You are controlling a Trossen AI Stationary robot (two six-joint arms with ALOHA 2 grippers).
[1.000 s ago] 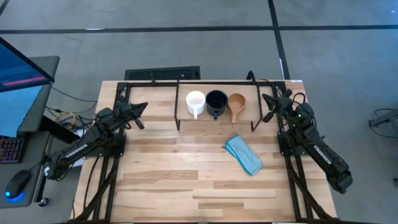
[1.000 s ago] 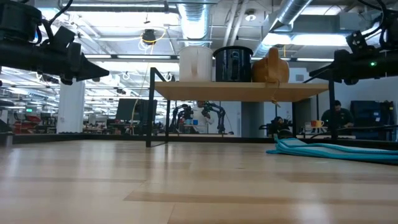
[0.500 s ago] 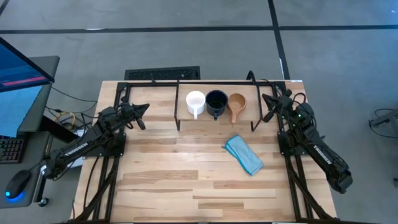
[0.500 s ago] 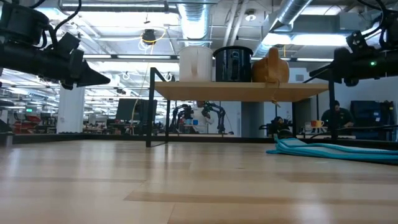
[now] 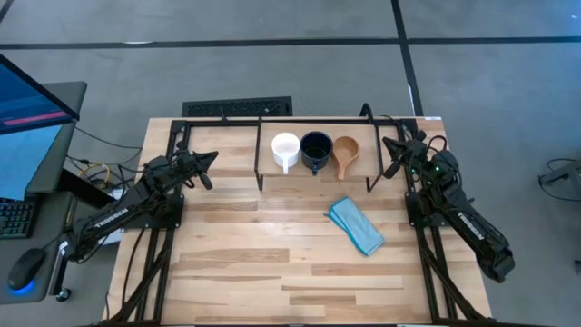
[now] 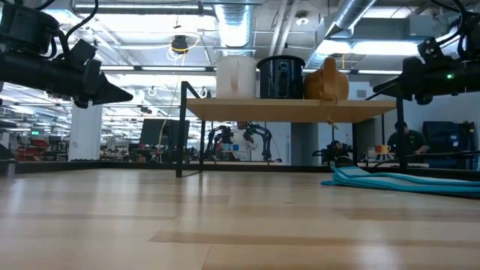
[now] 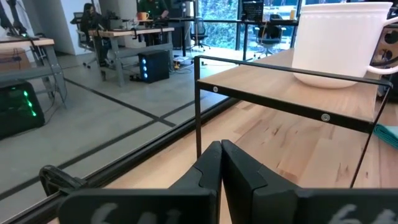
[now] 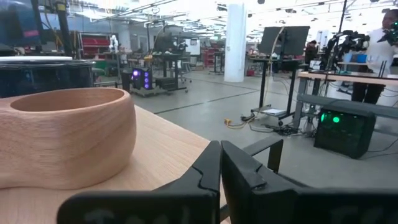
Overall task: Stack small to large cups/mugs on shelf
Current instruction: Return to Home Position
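Three mugs stand side by side on the shelf's wood board (image 5: 313,168): a white mug (image 5: 285,149), a dark navy mug (image 5: 316,150) and a tan-brown mug (image 5: 346,153). In the low view they show as white (image 6: 235,76), dark (image 6: 281,77) and tan (image 6: 327,81) on the board (image 6: 289,111). My left gripper (image 5: 209,159) is shut and empty, left of the shelf, at about board height (image 7: 219,149). My right gripper (image 5: 388,145) is shut and empty, right of the shelf, near the tan mug (image 8: 65,134).
A light blue cloth (image 5: 356,225) lies on the butcher-block table (image 5: 272,263) in front of the shelf's right end. The shelf's black bar frame (image 5: 259,154) stands at the table's far side. People and desks show in the room behind.
My left gripper has dropped slightly and shifted a little toward the shelf in the first half second, then kept still. The mugs, the cloth and my right gripper have not moved.
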